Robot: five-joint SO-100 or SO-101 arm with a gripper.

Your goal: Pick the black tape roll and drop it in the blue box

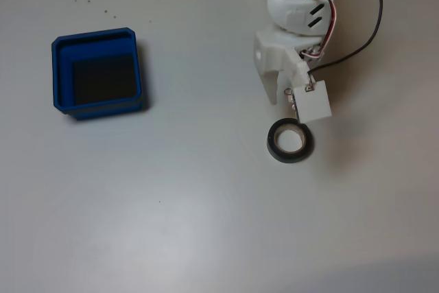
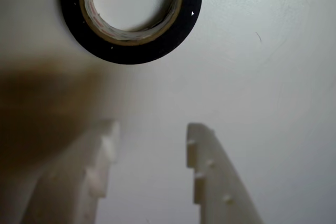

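The black tape roll (image 1: pixel 288 158) lies flat on the white table at centre right in the fixed view, its pale core showing. In the wrist view the black tape roll (image 2: pixel 134 54) sits at the top edge, partly cut off. My white gripper (image 1: pixel 288 104) reaches down from the top right and stops just short of the roll. In the wrist view the gripper (image 2: pixel 152 132) is open, with only bare table between its toothed fingers (image 2: pixel 206 156) and the roll a little ahead of the tips. The blue box (image 1: pixel 62 73) stands far to the left, its dark floor bare.
A black cable (image 1: pixel 374 22) and red wires (image 1: pixel 334 15) run along the arm at the top right. A few tiny dark specks (image 1: pixel 106 11) dot the table above the box. White table stretches between the roll and the box.
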